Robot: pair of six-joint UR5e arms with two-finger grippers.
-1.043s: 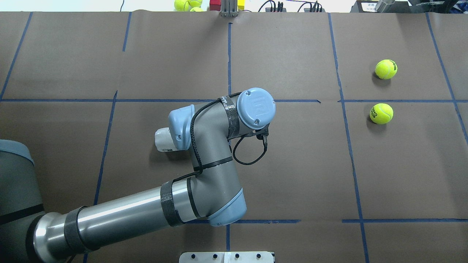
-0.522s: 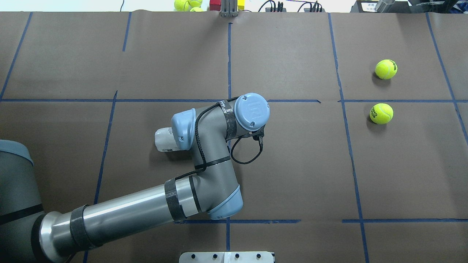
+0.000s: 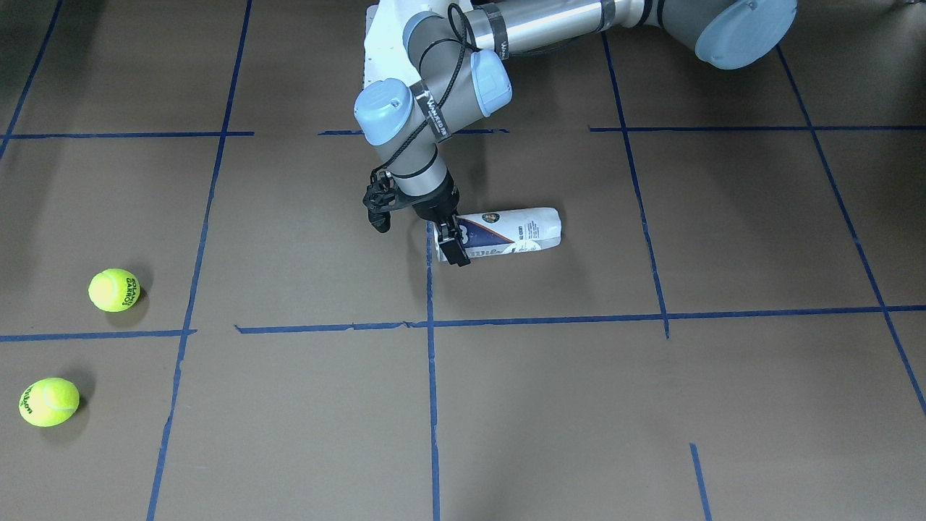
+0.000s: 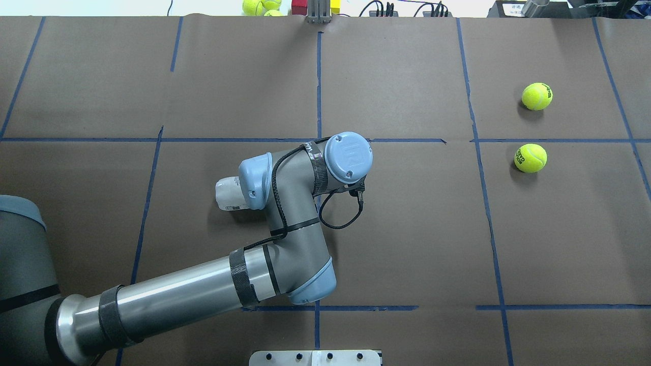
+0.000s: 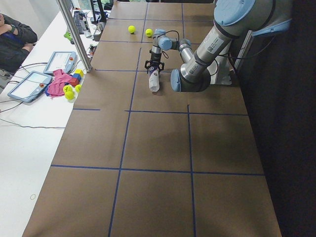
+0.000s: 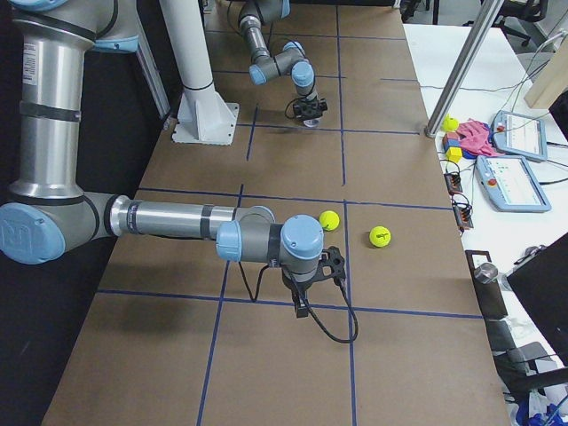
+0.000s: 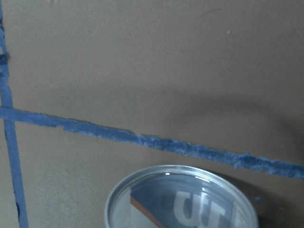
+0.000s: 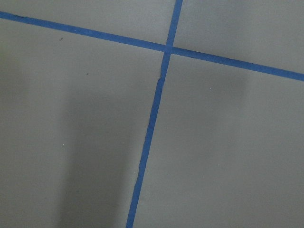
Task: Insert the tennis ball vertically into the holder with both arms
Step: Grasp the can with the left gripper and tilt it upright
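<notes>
My black left gripper (image 3: 450,242) straddles the silver-rimmed mouth of the clear plastic, white-and-navy-labelled tube holder (image 3: 514,231), lying sideways on the brown counter (image 3: 579,405); whether it pinches, I cannot tell. The right gripper (image 6: 302,297) hangs open and empty. Held so near one end, the tube may swing or slip when tipped. Yellow-green tennis balls (image 4: 530,157) sit at its three o'clock, seen overhead.

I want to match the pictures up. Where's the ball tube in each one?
Front-facing: the holder lies on its side mid-picture, the left gripper at its rim end.
Overhead: left of centre, one end showing under the left arm.
Exterior left: top middle, small.
Exterior right: too small to make out.
Left wrist: its silver rim at the bottom edge.
Right wrist: not in it.
Shared landmark: the blue tape line by its rim end.
</notes>
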